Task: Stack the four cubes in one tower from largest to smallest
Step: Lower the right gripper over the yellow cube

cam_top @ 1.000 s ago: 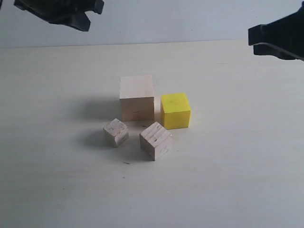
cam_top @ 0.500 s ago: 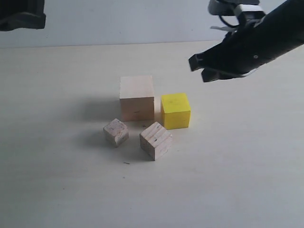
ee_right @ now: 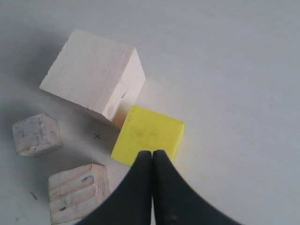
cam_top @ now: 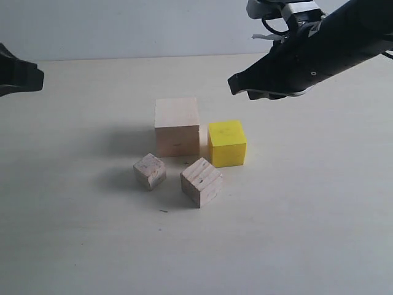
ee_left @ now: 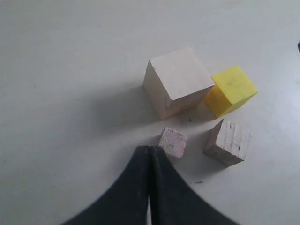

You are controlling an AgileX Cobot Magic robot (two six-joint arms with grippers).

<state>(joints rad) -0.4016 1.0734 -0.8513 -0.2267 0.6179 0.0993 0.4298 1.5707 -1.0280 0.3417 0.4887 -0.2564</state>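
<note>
Arm closes in on first pick: the right tool (cam_top: 233, 85), its fingers pressed together and holding nothing, has swung down from the upper edge of the scene within the last second. It now hovers over the tabletop (cam_top: 307, 215), with the yellow cube (cam_top: 226, 142) below and just ahead of its tips. The left tool (ee_left: 149, 150), likewise closed and empty, has drawn out to the side, well apart from the cubes; the smallest cube (cam_top: 150, 171) lies nearest ahead of its tips. None of the four cubes has moved. The large pale wooden cube (cam_top: 177, 126) stands just beside the yellow one, farther from the right tool. The grained wooden cube (cam_top: 201, 181) and the smallest cube rest apart from that pair, each turned at an angle. Nothing is stacked yet. The approach suggests the yellow cube is the first pick, bound for the top of the large cube. The right tool would have to spread its fingers before descending, and the large cube's closeness leaves little room on that side.
</note>
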